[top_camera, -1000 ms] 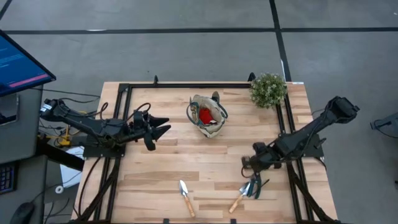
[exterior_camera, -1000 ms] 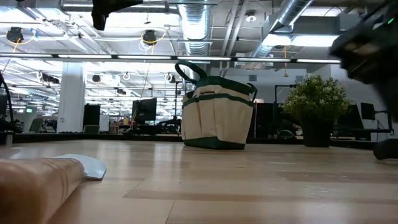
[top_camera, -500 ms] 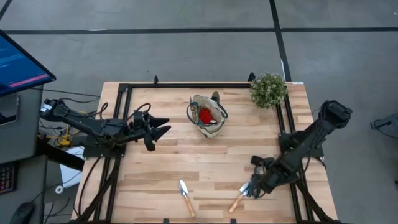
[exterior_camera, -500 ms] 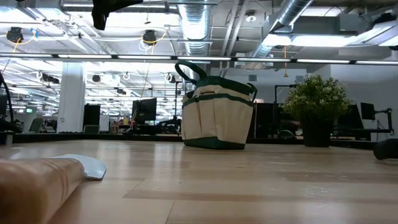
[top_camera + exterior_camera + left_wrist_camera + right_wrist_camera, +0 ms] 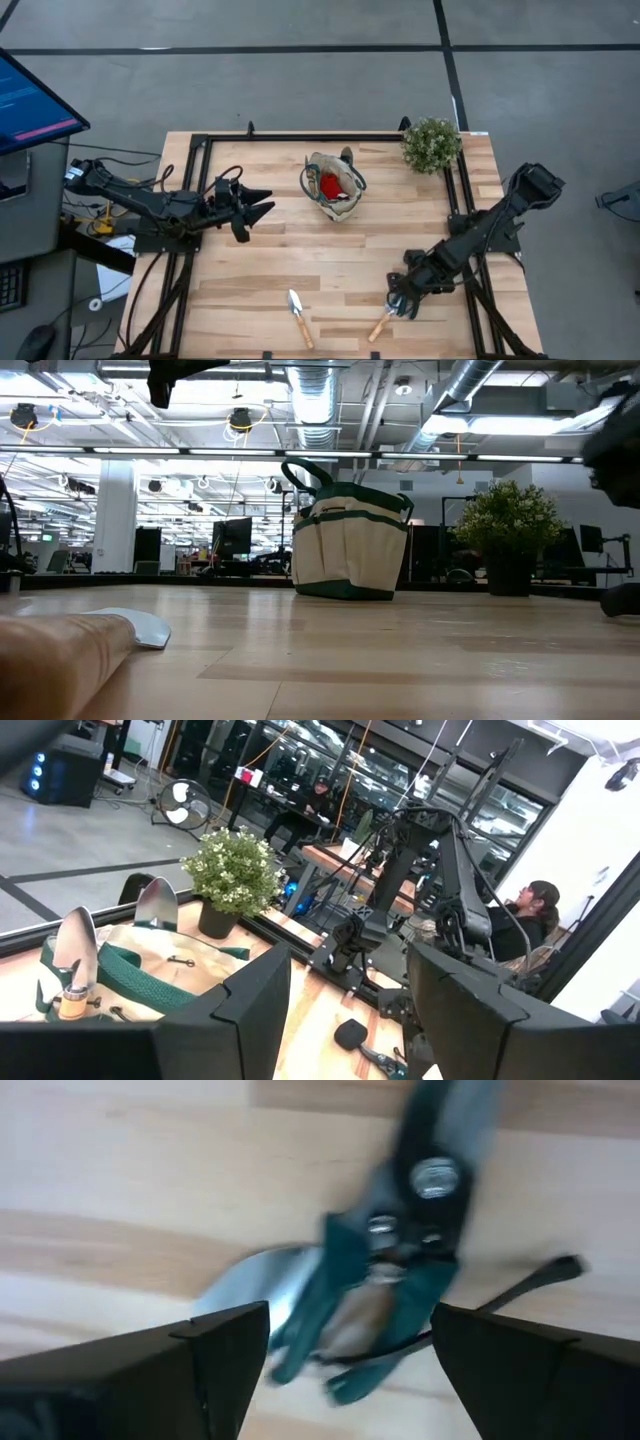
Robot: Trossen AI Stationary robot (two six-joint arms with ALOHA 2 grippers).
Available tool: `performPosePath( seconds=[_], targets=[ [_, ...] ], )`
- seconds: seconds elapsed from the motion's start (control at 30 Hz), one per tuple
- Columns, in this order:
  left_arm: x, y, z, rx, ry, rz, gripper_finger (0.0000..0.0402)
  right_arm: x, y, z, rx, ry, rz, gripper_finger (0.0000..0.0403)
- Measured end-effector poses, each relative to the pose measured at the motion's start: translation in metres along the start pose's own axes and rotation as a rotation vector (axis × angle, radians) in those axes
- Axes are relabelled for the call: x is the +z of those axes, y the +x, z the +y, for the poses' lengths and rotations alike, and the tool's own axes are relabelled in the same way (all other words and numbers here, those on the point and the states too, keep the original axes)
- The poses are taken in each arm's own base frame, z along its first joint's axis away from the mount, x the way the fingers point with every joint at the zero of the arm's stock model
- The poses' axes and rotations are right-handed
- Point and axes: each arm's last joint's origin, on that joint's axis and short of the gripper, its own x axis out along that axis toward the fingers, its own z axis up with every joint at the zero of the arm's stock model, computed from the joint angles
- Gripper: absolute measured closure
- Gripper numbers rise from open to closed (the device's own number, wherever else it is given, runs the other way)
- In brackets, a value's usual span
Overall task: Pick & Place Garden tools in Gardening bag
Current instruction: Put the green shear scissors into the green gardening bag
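The right claw [image 5: 330, 1350], fingers spread and empty, hangs directly over the pruning shears [image 5: 400, 1280], whose long axis runs between its fingers.

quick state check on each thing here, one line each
bag: upright, open, red glove and tools inside
left trowel: flat on the table, untouched
right trowel: flat on the table, head under the shears
shears: lying on the table, not gripped
plant: upright at the table's corner
right gripper: open, low over the shears
left gripper: open, empty, waiting left of the bag
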Motion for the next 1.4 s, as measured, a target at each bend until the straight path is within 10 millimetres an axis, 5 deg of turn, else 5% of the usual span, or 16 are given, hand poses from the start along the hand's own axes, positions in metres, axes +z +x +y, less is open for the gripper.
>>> performPosePath(
  seconds=[0.2,0.6,0.73,0.97,1.07,1.23,1.4],
  targets=[
    [0.0,0.0,0.0,-0.017,-0.003,0.006,0.0199,0.002,0.001,0.009,0.022,0.031,0.071,0.0138],
    [0.0,0.0,-0.001,-0.039,0.006,0.015,0.0199,0.006,0.04,0.017,-0.095,0.147,0.105,0.0145],
    [0.0,0.0,-0.001,-0.039,0.008,0.014,0.0199,0.007,0.045,0.019,-0.104,0.167,0.114,0.0195],
    [0.0,0.0,-0.001,-0.038,0.008,0.014,0.0199,0.008,0.045,0.019,-0.102,0.144,0.102,0.0361],
    [0.0,0.0,-0.001,-0.038,0.008,0.014,0.0199,0.008,0.045,0.019,-0.1,0.138,0.099,0.0364],
    [0.0,0.0,-0.001,-0.038,0.008,0.014,0.0199,0.009,0.033,0.017,-0.043,0.117,0.052,0.0364],
    [0.0,0.0,-0.001,-0.038,-0.025,0.015,0.0199,0.006,-0.002,0.015,0.09,0.078,-0.084,0.0364]
  ],
)
